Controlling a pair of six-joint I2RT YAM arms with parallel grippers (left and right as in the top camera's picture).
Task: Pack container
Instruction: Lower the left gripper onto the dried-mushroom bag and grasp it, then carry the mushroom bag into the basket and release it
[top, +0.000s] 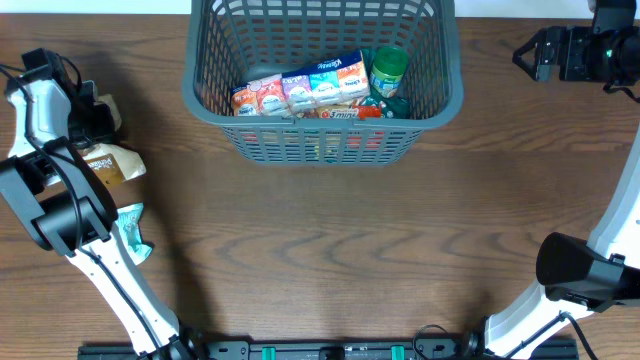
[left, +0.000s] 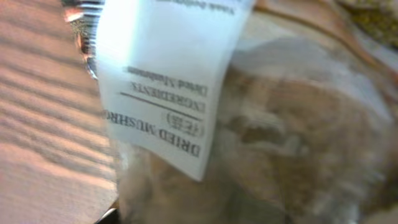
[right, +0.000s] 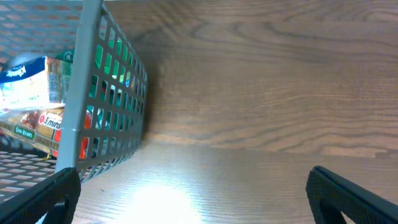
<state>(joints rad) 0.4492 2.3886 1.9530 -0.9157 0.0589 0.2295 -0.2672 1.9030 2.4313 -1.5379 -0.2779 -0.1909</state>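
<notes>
A brown wood-grain bench (top: 320, 250) fills the overhead view; near its left edge lies a clear plastic bag of tan dried mushrooms (top: 115, 165), its white paper label (left: 168, 93) reading "DRIED MUSHROOM" upside down in the left wrist view; just nearer the front edge lies a crinkled teal-and-white packet (top: 133, 230); inside the dark grey lattice basket (top: 300, 145) sit a row of orange and blue small packs (top: 300, 92), a green-lidded jar (top: 388, 70) and a red-and-white "3 mins" packet (top: 345, 113).

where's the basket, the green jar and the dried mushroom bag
basket (top: 320, 145), overhead view, front lattice wall
green jar (top: 388, 70), overhead view, its body
dried mushroom bag (left: 163, 87), left wrist view, white label
</notes>
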